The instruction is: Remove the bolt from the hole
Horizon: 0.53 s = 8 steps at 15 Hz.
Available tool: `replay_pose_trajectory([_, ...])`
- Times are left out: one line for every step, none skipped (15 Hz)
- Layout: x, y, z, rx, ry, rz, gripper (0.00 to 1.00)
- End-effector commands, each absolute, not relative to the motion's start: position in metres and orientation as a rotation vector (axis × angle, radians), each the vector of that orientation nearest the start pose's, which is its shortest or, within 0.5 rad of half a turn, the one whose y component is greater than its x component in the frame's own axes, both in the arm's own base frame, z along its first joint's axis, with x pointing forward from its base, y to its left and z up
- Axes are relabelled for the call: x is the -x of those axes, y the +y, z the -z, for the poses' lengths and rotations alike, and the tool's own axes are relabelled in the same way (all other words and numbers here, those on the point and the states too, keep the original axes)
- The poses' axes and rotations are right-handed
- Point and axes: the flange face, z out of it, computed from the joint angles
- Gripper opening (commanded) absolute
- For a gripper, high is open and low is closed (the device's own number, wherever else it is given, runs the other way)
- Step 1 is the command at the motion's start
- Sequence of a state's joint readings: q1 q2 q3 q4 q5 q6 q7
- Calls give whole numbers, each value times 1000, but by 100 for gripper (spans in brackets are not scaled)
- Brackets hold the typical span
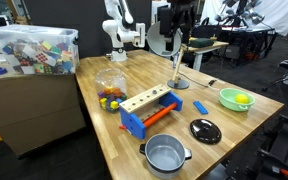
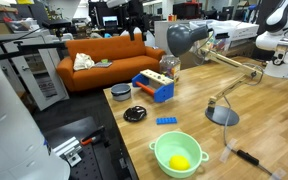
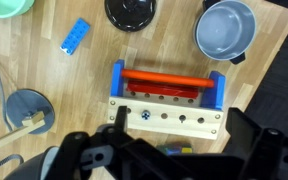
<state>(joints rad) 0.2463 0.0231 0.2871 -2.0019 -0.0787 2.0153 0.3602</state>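
Our claw (image 3: 169, 152), a dark blur with its fingers wide open, hangs over the bench (image 3: 44, 85), so we should centre it on the dark bolt (image 3: 123, 114) seated near one end of the wooden rack (image 3: 174, 119), then pull straight up.

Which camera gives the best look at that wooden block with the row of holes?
The wrist view: it looks straight down on the wooden block, so its row of holes shows clearly. In both exterior views the block is small and slanted, and its holes are barely visible.
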Motion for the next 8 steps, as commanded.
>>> replay_pose_trajectory([-486,282,-434,3201,-322,15,100])
replay_pose_trajectory([-487,285,-425,3204,-322,-3,100])
replay_pose_trajectory([-487,285,-424,3205,-323,-8,100])
replay_pose_trajectory([-487,285,-426,3204,-322,0,100])
replay_pose_trajectory([-487,284,-430,3203,-318,11,100])
replay_pose_trajectory([-486,283,-432,3203,-317,16,100])
replay_pose_trajectory([-486,284,-432,3203,-319,15,100])
replay_pose_trajectory([-486,284,-432,3203,-319,15,100])
